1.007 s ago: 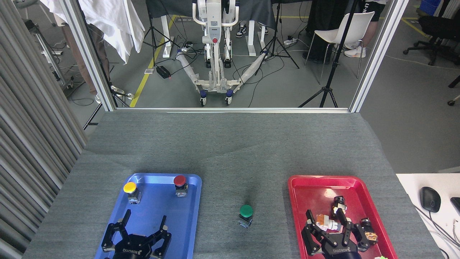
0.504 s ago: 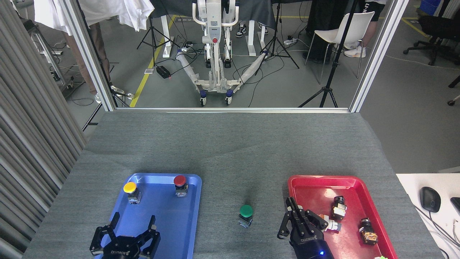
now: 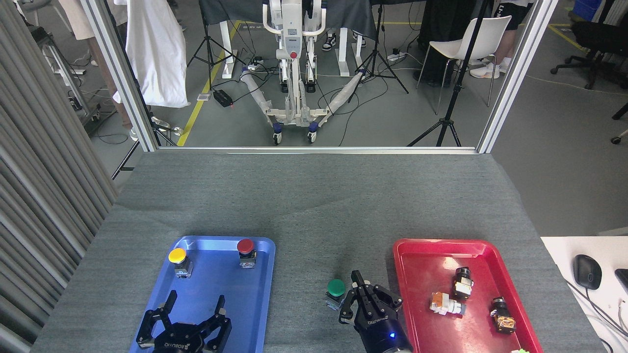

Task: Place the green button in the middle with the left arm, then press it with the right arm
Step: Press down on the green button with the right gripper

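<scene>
The green button (image 3: 336, 289) stands upright on the bare grey fabric of the middle (image 3: 324, 230), between the two trays. My right gripper (image 3: 356, 286) is just right of it, fingers drawn together and shut on nothing, tips level with the green cap and almost touching it. My left gripper (image 3: 195, 302) hovers open over the near part of the blue tray (image 3: 265, 274), with nothing between its fingers.
A yellow-capped button (image 3: 178, 261) and a red-capped button (image 3: 246, 251) stand at the far end of the blue tray. The red tray (image 3: 407, 255) on the right holds several loose button parts. A computer mouse (image 3: 587, 271) lies on a white desk at far right.
My right gripper has swung left, out of the red tray and across to the green button's right side, closing its fingers on the way. The left gripper shifted only slightly over the blue tray.
</scene>
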{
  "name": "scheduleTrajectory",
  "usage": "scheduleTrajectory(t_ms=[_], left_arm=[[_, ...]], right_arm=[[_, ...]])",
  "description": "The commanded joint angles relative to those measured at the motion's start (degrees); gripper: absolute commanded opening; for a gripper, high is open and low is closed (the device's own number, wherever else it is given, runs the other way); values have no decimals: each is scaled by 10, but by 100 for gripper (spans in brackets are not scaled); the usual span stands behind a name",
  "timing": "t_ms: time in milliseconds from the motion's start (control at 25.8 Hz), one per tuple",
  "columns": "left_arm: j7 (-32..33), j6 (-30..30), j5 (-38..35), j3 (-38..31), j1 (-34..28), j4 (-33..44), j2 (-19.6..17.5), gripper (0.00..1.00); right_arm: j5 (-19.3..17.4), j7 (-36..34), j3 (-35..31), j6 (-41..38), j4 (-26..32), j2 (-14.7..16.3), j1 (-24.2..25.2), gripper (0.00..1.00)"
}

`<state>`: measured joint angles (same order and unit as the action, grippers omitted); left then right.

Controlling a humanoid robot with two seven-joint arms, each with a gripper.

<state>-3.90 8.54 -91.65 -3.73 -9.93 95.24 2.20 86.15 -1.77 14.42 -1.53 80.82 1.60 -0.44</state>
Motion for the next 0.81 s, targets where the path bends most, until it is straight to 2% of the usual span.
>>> scheduleTrajectory(t_ms=[0,387,775], left_arm=[[2,1,1,10,2,1,-4,100],[-1,0,2,9,-3,4,-7,100],[-15,0,1,9,3,3,-9,100]], right_arm=[[3,0,14,7,-38,-11,-20,0],[10,-1,37,13,-92,-36,-44,0],[15,-17,38,38,-131,-36,-46,0]])
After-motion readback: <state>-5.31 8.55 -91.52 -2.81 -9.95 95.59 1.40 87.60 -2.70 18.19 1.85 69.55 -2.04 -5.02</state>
